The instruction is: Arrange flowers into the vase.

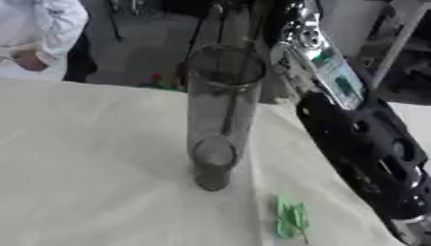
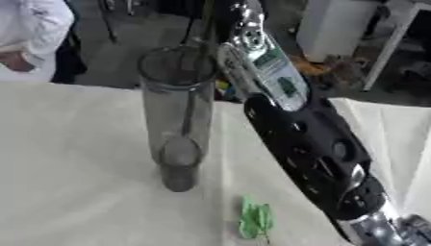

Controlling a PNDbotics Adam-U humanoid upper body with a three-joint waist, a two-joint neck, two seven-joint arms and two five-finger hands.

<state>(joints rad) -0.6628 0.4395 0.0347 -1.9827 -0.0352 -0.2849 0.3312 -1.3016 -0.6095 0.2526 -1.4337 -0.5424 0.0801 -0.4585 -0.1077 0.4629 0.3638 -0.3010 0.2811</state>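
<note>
here the right arm [image 2: 303, 139] reaches up past the glass vase [image 1: 221, 115], a thin stem [image 1: 232, 101] already inside; its hand is out of sight above, grip unknowable. green leaves [image 1: 291, 220] lie on the table [image 1: 93, 158] below the arm, likely next to lift.

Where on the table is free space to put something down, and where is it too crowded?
The widest bare cloth lies left of the vase, from the table far edge down to the near edge. A narrower strip lies in front of the vase, bordered on its right by the green leaves. Right of the vase is crowded: the right arm crosses there.
</note>
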